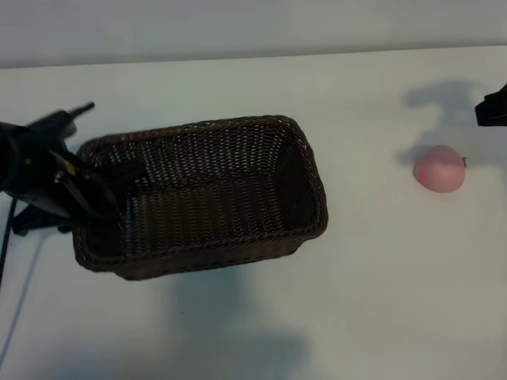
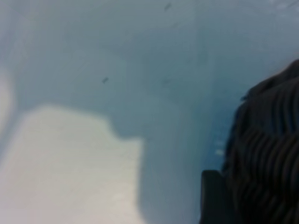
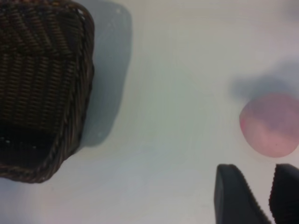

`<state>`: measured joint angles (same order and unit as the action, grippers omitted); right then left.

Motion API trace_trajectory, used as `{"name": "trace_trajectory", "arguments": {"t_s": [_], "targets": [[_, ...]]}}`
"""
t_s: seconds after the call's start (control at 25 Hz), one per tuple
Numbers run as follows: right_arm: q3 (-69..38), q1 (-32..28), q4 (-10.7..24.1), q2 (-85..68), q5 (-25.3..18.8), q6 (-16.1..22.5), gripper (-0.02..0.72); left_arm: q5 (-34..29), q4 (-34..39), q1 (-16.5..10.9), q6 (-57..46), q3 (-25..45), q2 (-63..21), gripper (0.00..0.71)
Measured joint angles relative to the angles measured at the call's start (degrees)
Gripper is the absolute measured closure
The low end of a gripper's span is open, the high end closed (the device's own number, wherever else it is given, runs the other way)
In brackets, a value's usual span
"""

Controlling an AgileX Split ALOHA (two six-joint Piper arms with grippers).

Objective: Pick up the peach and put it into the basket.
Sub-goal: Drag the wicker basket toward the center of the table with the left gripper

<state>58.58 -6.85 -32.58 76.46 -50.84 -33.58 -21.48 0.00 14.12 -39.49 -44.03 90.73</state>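
Lying on the white table (image 1: 372,301) at the right side, the peach (image 1: 440,169) is not yet picked up, so the main part of the task is still to do. The basket (image 1: 305,150) stands well apart from it, left of the middle, and nothing is inside it.

The left gripper (image 1: 119,176) is at the left end of the basket, and its fingers seem to be closed on the braided rim there.

The right gripper (image 3: 267,196) hangs well above the table, to the back right of the peach. Its fingers are partly open with a narrow gap, and they hold nothing.

What is left: to grasp the peach, carry it to the left, and release it into the basket.
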Motion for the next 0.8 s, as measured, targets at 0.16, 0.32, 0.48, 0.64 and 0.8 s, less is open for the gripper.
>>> {"name": "trace_trajectory", "arguments": {"t_s": [0.16,0.32,0.48,0.64,0.8], "targets": [[0.0,0.0,0.0,0.0,0.0,0.0,0.458,0.7,-3.8,-2.1,2.8,0.0,-3.7,0.303],[0.0,0.0,0.0,0.0,0.0,0.0,0.458,1.0,-12.3,-4.4,11.3,0.1,-7.2,0.322],[0.0,0.0,0.0,0.0,-0.1,0.0,0.458,1.1,-24.6,-6.6,23.9,0.2,-9.5,0.322],[0.0,0.0,0.0,0.0,-0.1,0.0,0.458,1.3,-39.7,-7.7,38.0,0.2,-9.8,0.322],[0.0,0.0,0.0,0.0,-0.1,0.0,0.458,2.2,-54.4,-7.7,50.8,0.2,-9.8,0.322]]}}
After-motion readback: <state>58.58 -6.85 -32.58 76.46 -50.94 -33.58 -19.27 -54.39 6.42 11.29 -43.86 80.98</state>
